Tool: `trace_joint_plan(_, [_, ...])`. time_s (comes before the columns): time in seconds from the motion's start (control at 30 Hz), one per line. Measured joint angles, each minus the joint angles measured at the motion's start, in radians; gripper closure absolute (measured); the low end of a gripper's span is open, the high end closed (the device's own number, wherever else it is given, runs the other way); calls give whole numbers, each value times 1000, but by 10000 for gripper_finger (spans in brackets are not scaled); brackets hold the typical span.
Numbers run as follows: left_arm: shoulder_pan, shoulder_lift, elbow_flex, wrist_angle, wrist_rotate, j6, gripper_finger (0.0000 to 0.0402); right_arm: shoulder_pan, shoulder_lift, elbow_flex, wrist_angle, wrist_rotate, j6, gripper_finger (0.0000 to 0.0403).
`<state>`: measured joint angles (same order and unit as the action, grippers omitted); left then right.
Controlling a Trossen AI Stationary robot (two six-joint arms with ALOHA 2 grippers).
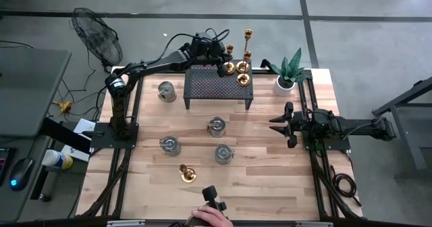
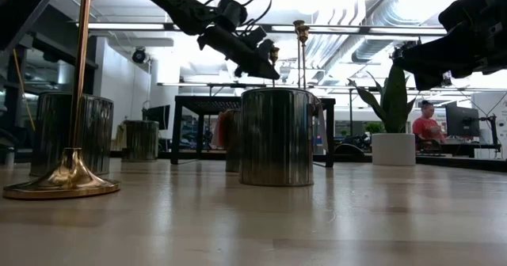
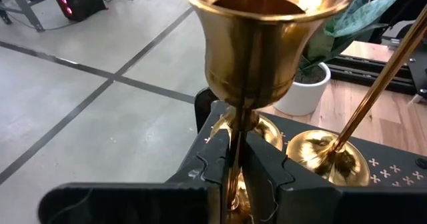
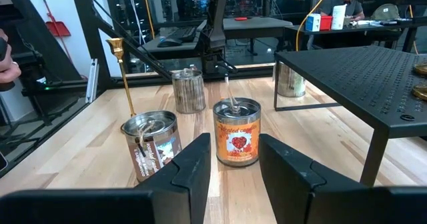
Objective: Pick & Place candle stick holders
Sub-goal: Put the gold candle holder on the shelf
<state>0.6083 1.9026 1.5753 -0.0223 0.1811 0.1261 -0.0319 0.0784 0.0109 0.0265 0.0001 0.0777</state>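
High view: left hand [image 1: 223, 58] is clamping a short candle stick holder [image 1: 229, 50] at the black rack's [image 1: 217, 86] back edge, beside two more on the rack. A fourth is standing on the counter [image 1: 270, 166], well before the rack. Right hand [image 1: 278, 124] is waiting beside the rack, fingers apart.

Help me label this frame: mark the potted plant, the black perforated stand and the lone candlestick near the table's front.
Potted plant [image 1: 284, 85], high view, white pot.
Black perforated stand [image 1: 209, 86], high view, candlesticks on top.
Lone candlestick [image 1: 185, 173], high view, round base.
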Motion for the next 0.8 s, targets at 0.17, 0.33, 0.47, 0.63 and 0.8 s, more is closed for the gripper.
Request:
trace_joint_plan(0.17, [0,0,0,-5,-4,0,370,0,0,0,0,0,0,285])
trace_joint_plan(0.33, [0,0,0,-2,-4,0,355,0,0,0,0,0,0,285])
trace_joint_plan(0.47, [0,-2,1,0,-4,0,326,0,0,0,0,0,0,285])
trace_joint_plan(0.63, [0,-2,1,-1,-10,0,299,0,0,0,0,0,0,285])
trace_joint_plan(0.8, [0,-2,1,-3,-17,1,289,0,0,0,0,0,0,285])
